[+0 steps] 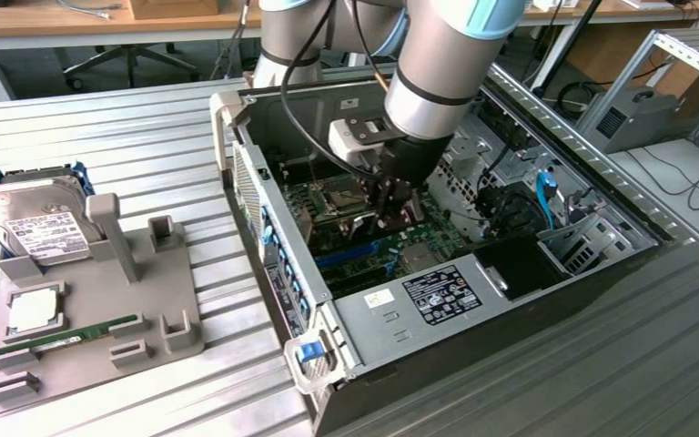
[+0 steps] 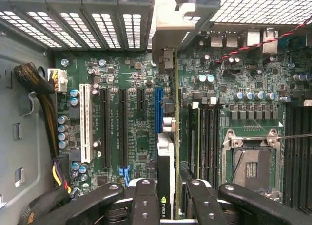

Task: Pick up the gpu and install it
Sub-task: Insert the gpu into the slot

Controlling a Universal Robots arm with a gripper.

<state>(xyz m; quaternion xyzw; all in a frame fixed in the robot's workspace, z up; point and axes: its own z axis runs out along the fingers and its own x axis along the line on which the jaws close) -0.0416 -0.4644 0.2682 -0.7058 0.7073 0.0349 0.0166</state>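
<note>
**Fig.** Grips the gpu edge-on between fingers closed against its two faces. Hangs over the board, in line with the blue slot and just beside it in the wrist view. Cannot tell whether seated in that slot or only above it. Sets the metal bracket beyond the blue slot's far end, against the vented rear wall.

**Handling (judged).**
- Probably light and stiff, yet fragile: thin board, small soldered parts.
- Best taken as here, by the flat faces along the upper edge, clear of the lower edge meant for the blue slot.
- Should be kept upright and square to the blue slot; risks jamming or straining if tilted or twisted.
- Needs firm, even pressure when pushed down, without bending.
- Slips little under a flat pinch.

**Writing.**
- Bears a small green eye mark, apparently Nvidia's, on the upper edge between the fingers.
- Shows fine white print on the board alongside the blue slot, too small to read.
- Shows a black sticker with white text inside the case, well apart from the blue slot, illegible.
- Shows a hard drive with a white label, propped in a grey holder on the tabletop, far from the blue slot. Gives barcode-like lines only, no readable words.
</note>
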